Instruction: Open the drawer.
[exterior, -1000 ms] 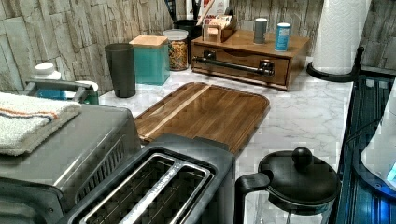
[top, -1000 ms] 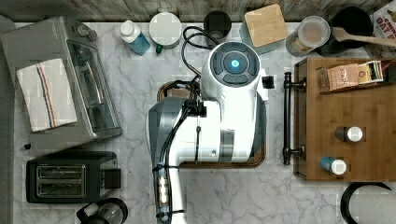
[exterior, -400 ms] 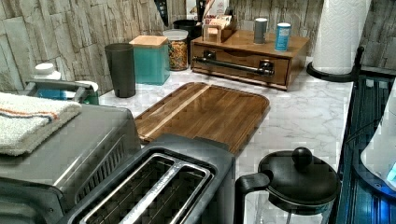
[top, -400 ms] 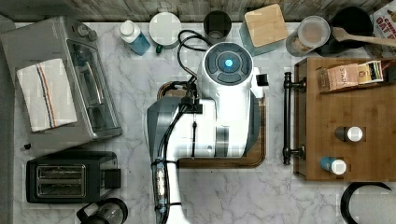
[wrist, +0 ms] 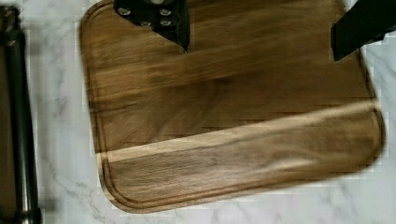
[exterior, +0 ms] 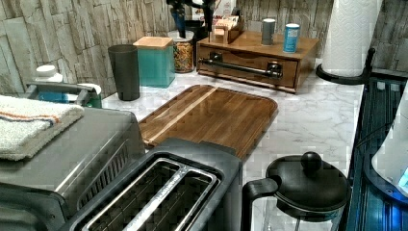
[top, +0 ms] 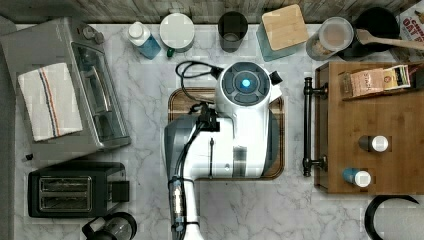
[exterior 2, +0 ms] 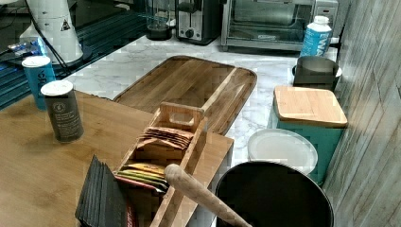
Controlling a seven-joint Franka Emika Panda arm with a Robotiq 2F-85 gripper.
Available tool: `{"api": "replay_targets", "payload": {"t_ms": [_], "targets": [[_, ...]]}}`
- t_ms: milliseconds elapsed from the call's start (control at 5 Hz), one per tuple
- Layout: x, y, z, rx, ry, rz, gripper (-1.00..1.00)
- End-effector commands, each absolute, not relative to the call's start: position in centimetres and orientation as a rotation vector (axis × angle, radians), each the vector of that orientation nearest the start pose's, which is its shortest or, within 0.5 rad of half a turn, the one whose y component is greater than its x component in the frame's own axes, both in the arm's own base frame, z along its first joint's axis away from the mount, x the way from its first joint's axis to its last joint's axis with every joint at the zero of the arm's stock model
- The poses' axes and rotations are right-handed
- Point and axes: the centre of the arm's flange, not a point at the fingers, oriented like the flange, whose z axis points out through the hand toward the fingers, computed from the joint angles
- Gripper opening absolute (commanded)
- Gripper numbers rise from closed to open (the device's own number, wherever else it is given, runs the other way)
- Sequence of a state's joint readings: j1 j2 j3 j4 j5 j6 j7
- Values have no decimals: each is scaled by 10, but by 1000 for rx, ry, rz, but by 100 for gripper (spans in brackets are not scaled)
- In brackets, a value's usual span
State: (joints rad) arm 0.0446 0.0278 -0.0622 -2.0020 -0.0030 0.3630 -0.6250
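My claw (wrist: 259,39) hangs wide open above the dark wooden cutting board (wrist: 233,112); the light-brown wooden drawer (exterior: 248,61) sits shut at the top view's right.

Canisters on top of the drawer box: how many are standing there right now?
2. A dark canister and a blue canister stand side by side on the organizer box, near its drawer-front edge. None looks hidden.

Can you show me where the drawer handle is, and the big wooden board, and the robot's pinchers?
drawer handle (exterior: 239,68), left view, middle of the black bar.
cutting board (exterior: 216,113), left view, centre of its top face.
gripper (wrist: 261,35), wrist view, midway between the two open black fingertips.
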Motion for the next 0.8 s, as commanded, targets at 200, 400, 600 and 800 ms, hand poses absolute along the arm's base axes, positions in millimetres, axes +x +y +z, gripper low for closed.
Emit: {"api": "replay_targets", "payload": {"t_ms": [200,400,600,800], "targets": [[517,-164,442,-3218,213,-32,100],[519,-183,433,-3258,173,-83,100],[526,-197,418,-3289,95,-118,100],[532,-209,400,-3273,52,-126,100]]}}
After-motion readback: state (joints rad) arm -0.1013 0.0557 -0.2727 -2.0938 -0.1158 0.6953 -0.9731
